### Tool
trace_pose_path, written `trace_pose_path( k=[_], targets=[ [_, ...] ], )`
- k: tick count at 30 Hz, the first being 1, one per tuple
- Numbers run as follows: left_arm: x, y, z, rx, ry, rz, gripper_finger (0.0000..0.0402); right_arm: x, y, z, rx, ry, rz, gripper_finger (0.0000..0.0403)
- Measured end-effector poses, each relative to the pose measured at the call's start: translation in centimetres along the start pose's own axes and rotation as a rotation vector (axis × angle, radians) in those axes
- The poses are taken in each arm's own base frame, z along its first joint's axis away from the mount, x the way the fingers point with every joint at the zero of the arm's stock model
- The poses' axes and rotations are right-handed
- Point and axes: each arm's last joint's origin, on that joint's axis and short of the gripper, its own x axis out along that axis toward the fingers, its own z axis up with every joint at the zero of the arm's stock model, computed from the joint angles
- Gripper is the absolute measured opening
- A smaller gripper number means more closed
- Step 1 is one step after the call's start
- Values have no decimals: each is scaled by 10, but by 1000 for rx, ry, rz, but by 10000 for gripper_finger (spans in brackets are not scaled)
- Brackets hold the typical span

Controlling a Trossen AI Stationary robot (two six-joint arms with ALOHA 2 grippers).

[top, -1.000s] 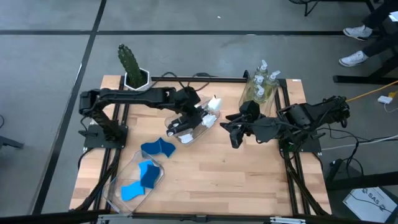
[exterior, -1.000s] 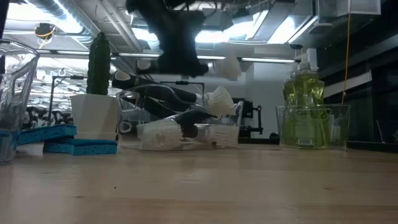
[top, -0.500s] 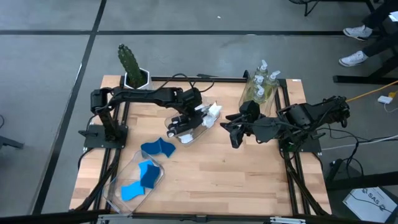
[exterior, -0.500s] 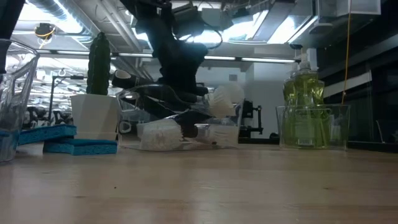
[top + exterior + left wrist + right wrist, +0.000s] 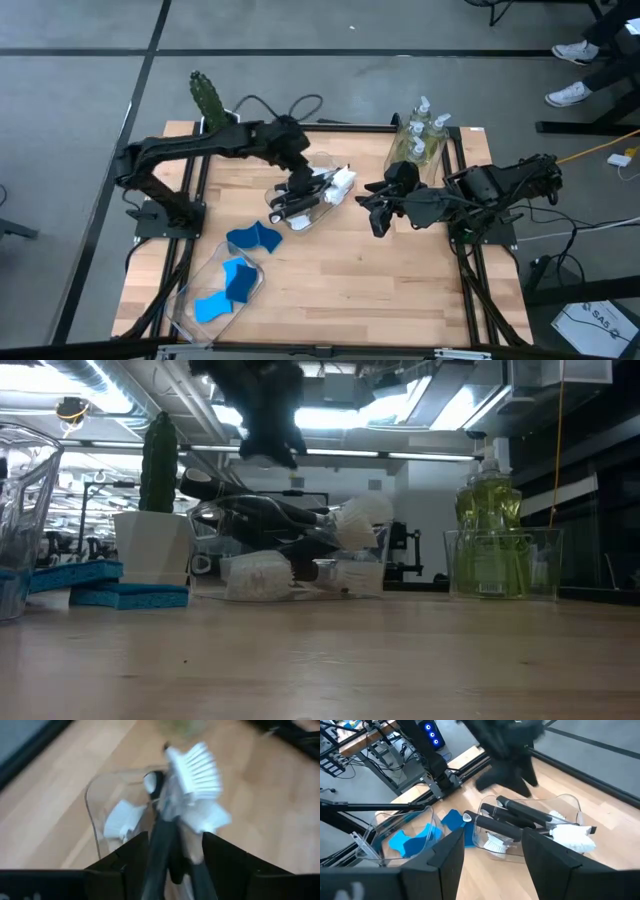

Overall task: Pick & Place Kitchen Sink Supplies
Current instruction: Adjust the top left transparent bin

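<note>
Several black-handled dish brushes (image 5: 305, 198) lie in a clear bin (image 5: 570, 802) at the table's middle. One white head (image 5: 360, 520) sticks up over the bin's rim. My left gripper (image 5: 510, 780) hangs open just above the bin, and the handles (image 5: 160, 840) show below its gap. My right gripper (image 5: 378, 218) hovers open to the right of the bin, with nothing between its fingers. Soap bottles (image 5: 420, 135) stand in a clear bin at the far right. Blue sponges (image 5: 253, 238) lie on the table at the near left.
A second clear bin (image 5: 195, 318) holding more blue sponges sits at the near left corner. A potted cactus (image 5: 160, 465) stands at the far left edge, beside my left arm. Bare wood lies across the near right of the table (image 5: 380, 290).
My left gripper has brought a brush down into the middle bin and let it go. It has then risen and drawn back toward the far edge. The brush now lies in the bin with its white head over the right rim.
</note>
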Motion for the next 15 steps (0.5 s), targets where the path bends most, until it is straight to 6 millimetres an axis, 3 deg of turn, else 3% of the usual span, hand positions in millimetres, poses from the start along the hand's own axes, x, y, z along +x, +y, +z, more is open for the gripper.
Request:
trace_pose_path(
  k=[6, 13, 15],
  targets=[
    [-43, -25, -15, 236, 7, -76, 153, 4, -4, 3, -19, -1, -26, 196],
    [-57, -31, -56, 484, 372, -94, 21, 7, -11, 3, -35, 50, -40, 196],
    [-60, -35, -65, 539, 450, -161, 9, 8, -12, 3, -40, 64, -41, 196]
  ],
)
